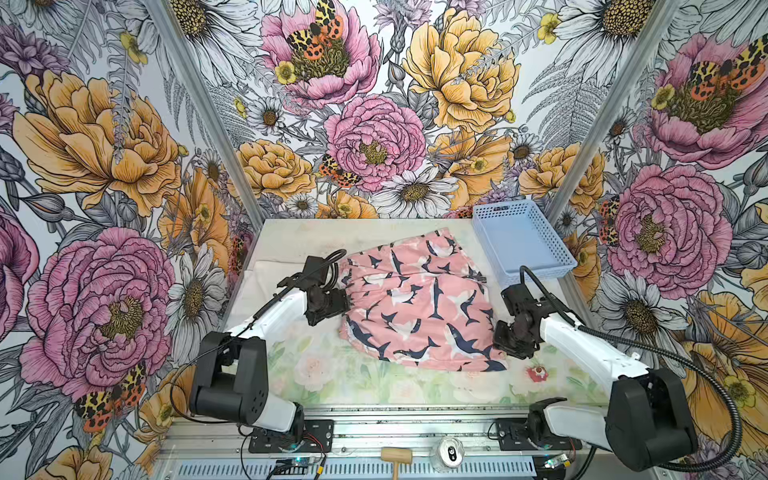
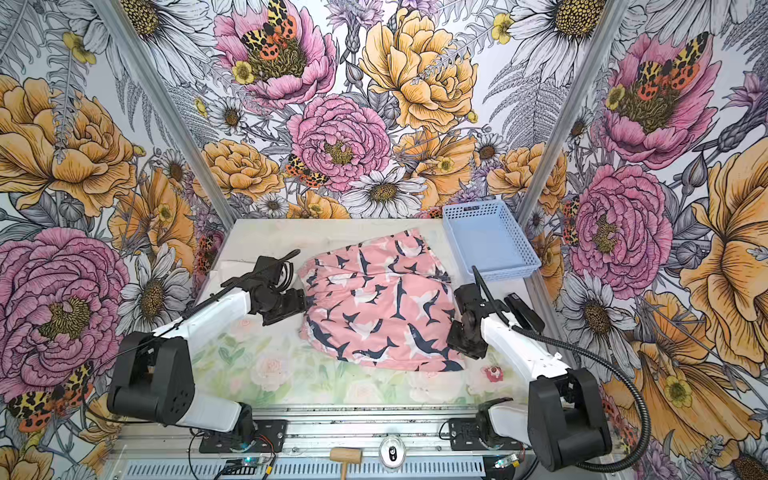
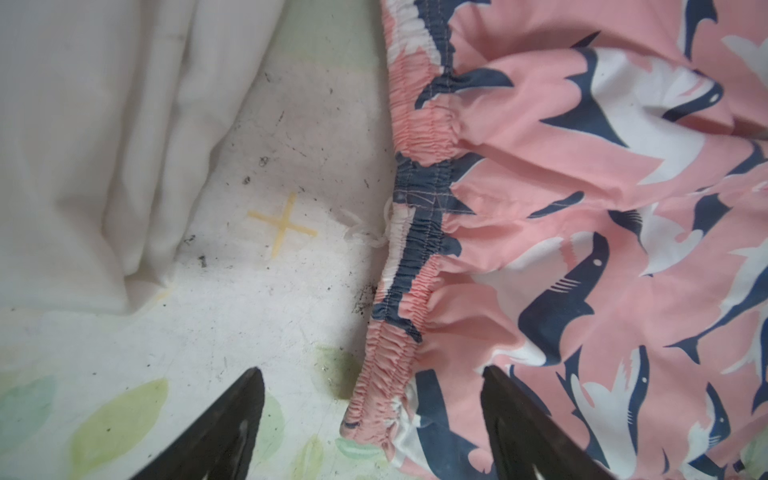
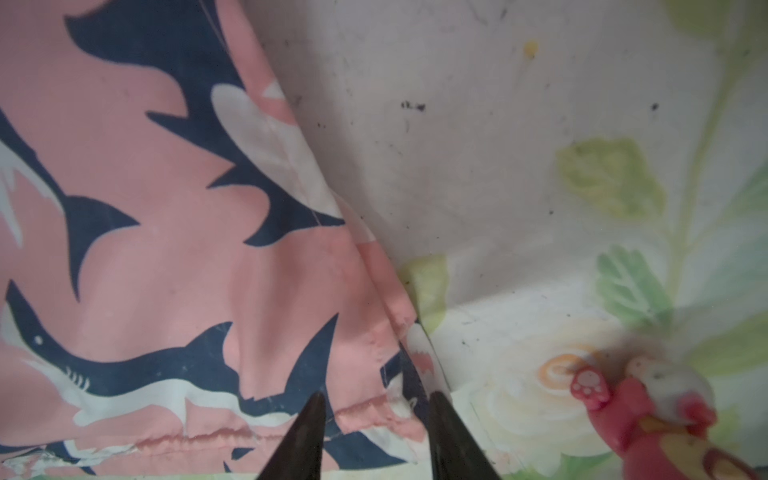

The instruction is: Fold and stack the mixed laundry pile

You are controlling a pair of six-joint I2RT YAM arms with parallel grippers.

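The left jaws stand spread wide and hold nothing. In the left wrist view one black fingertip [image 3: 224, 432] hangs over the flower-printed worktop [image 3: 270, 299]. Its partner hangs over the pink cloth garment printed with navy and white sharks [image 3: 582, 199], so the gathered elastic waistband [image 3: 419, 249] lies in the gap between them. Whether either tip touches the cloth, I cannot tell.

The right jaws are parted by a narrower gap and pinch nothing. In the right wrist view they sit over a hemmed corner of the same garment [image 4: 145, 249], which lies flat there.

Both top views show the pink garment [image 1: 415, 303] [image 2: 378, 303] spread in the middle of the worktop [image 1: 332, 374], between the two arms. The plain white cloth garment [image 3: 83, 145] lies in folds just beside it on the left arm's side, apart from the waistband.

A small red and white toy figure [image 4: 648, 407] [image 1: 537, 371] rests near the hem corner.

The light blue perforated plastic basket [image 1: 498, 210] [image 2: 469, 210] stands at the far right corner, its blue floor showing all over.

In all there are two garments, one basket and one toy figure.
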